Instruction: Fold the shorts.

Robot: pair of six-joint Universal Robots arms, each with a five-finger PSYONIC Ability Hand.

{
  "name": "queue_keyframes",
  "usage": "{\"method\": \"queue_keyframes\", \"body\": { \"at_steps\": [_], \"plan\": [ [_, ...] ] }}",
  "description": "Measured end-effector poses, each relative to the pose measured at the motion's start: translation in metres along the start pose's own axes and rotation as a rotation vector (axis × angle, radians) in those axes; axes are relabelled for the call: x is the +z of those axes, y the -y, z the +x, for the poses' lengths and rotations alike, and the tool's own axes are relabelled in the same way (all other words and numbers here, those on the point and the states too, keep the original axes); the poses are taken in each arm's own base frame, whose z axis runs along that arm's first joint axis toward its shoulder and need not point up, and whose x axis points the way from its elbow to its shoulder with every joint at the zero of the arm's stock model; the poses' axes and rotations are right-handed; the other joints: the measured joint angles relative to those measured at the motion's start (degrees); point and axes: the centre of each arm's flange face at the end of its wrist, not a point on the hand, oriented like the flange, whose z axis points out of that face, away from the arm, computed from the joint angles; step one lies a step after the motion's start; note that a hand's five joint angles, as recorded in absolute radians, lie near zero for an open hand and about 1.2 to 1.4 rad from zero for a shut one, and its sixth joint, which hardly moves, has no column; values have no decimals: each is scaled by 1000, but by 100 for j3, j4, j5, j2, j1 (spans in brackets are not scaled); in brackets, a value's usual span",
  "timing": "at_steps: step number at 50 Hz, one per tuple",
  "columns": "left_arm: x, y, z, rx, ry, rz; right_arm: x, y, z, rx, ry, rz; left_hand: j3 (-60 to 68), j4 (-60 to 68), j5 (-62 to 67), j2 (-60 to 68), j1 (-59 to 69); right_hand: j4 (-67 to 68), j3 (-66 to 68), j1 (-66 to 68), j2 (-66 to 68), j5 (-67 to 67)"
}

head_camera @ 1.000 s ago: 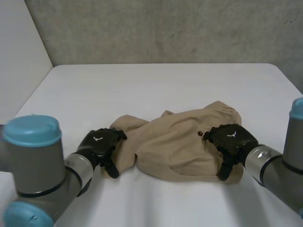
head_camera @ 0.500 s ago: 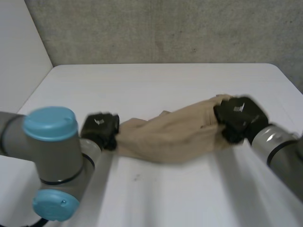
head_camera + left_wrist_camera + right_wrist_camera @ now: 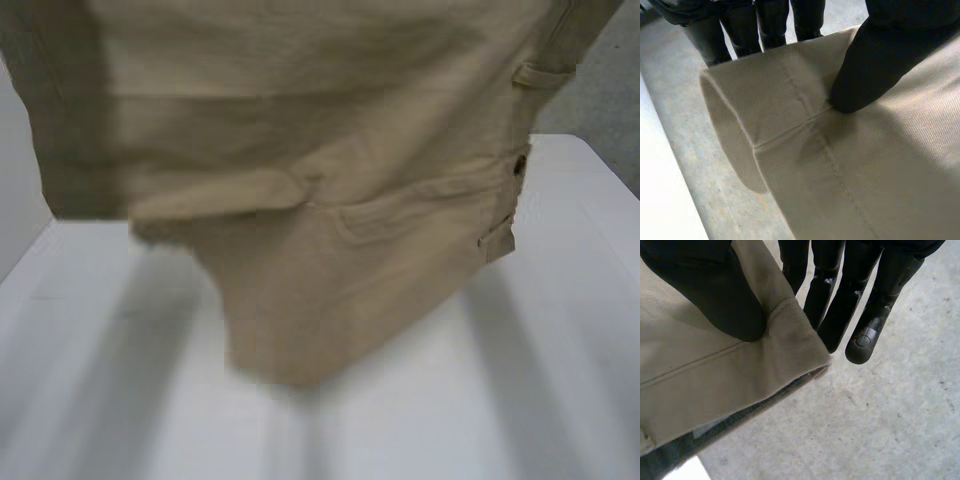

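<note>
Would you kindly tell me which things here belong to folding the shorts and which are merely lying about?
Part of the job:
shorts, held up above the table
left robot hand, pinching an edge of the shorts
right robot hand, pinching a corner of the shorts

Just there:
table, white, beneath the cloth
wall, grey, behind it

surface: white table [image 3: 570, 350] | backdrop: grey speckled wall [image 3: 612, 100], probably concrete, beyond table's far edge

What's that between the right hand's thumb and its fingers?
A corner of the tan shorts. The right wrist view shows the right hand pinching that corner, thumb on one face and fingers behind.
</note>
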Motion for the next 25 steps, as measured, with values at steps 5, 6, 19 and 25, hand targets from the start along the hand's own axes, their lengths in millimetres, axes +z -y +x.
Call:
{"method": "queue_keyframes", "body": {
  "at_steps": [5,6,19,25],
  "plan": [
    [18,-49,21,32,-45,-127,24,-39,-17,51,57,-103,7,0,0,5,0,0,0,0,0,38],
    [20,-55,22,36,-48,-140,28,-44,-20,57,65,-117,7,0,0,5,0,0,0,0,0,38],
    [109,-223,33,143,9,-347,124,-146,-82,115,16,-134,-1305,-1327,-1238,-1312,-1483,-1705,-1803,-1797,-1858,-1641],
    [139,-253,35,155,42,-329,158,-172,-103,53,-59,-29,-5529,-5620,-5260,-5576,-5437,-5433,-5493,-4396,-5416,-5151]
  ]
}}
